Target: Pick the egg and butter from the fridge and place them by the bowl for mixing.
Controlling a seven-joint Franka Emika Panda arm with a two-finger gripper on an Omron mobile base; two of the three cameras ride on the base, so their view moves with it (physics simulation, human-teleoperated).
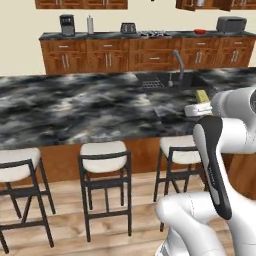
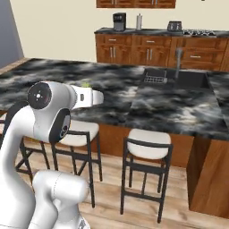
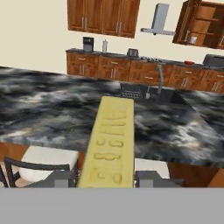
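The butter, a pale-yellow stick with raised markings, points away from the hand between the two dark fingertips. My gripper is shut on it and hangs over the near edge of the black marble island. In the left base view, a yellow end of the butter shows above the white hand. On the back counter sits a small red thing that may be the bowl; I cannot tell. The egg and the fridge are out of view.
A sink with a tall faucet and a dark rack is set in the island. White-seated stools stand along its near side. The back counter carries a coffee machine, a toaster and a grey appliance.
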